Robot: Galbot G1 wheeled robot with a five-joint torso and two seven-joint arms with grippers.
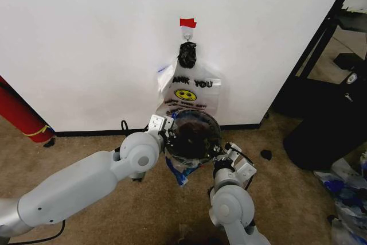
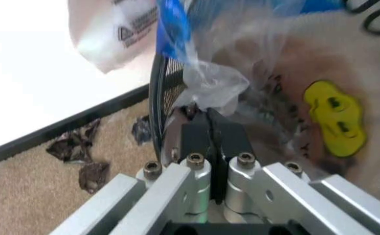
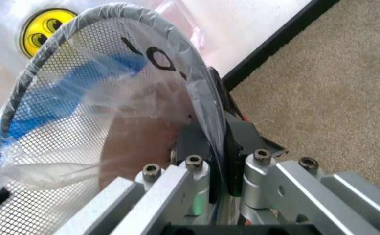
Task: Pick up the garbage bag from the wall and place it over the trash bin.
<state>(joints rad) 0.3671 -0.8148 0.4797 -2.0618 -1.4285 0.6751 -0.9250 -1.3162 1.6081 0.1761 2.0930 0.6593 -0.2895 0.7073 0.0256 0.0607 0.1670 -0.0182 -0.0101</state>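
Both grippers pinch the bag-covered trash bin; mouth faces up.

Garbage bag hangs from hook on white wall under red tape patch, top bunched dark at hook, "THANK YOU" print and yellow smiley facing me. Trash bin: round, dark mesh, upright, mouth faces up, just below that bag, near black baseboard. Second thin bag with blue handles stretched over bin rim, draped inside; blue corner hangs beneath bin above carpet.
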